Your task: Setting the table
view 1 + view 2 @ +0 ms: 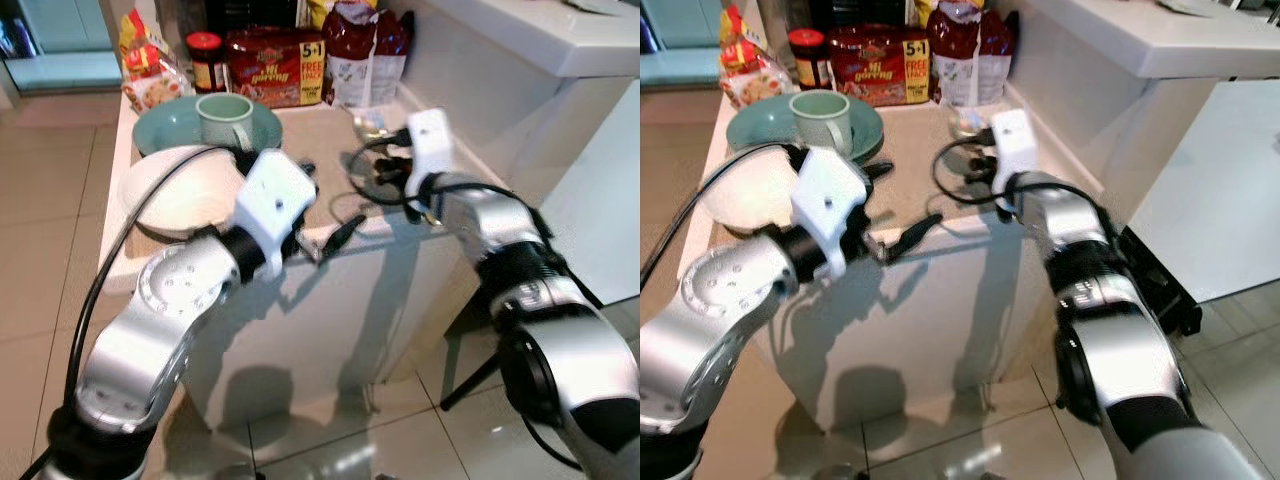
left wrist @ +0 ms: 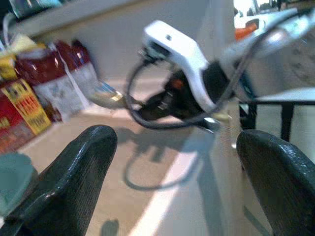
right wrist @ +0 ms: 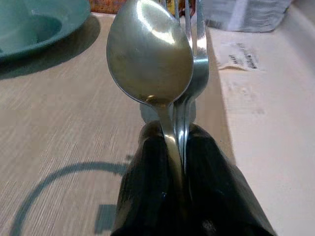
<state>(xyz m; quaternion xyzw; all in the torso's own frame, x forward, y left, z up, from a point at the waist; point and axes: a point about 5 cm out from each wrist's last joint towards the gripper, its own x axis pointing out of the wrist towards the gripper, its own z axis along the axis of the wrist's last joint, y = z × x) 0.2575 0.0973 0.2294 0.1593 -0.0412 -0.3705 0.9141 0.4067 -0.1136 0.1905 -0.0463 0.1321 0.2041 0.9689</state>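
Note:
My right gripper [image 3: 174, 147] is shut on the handles of a metal spoon [image 3: 150, 54] and a fork [image 3: 199, 54], held together just above the beige countertop [image 1: 320, 135]. From the head, the spoon's bowl [image 1: 368, 125] points toward the back of the counter. My left gripper [image 1: 325, 200] hovers over the counter's front edge, its fingers [image 2: 74, 182] spread wide open and holding nothing. A teal plate [image 1: 165, 135] carries a pale green mug [image 1: 225, 118]. In front of it lies a white bowl [image 1: 180, 190], partly hidden by my left wrist.
Food packs line the counter's back: a red noodle pack [image 1: 275, 65], a jar [image 1: 205, 60], a snack bag [image 1: 145, 65] and a red-and-white bag [image 1: 365, 50]. A raised white ledge [image 1: 520, 40] borders the right side. Tiled floor [image 1: 40, 200] lies to the left and below.

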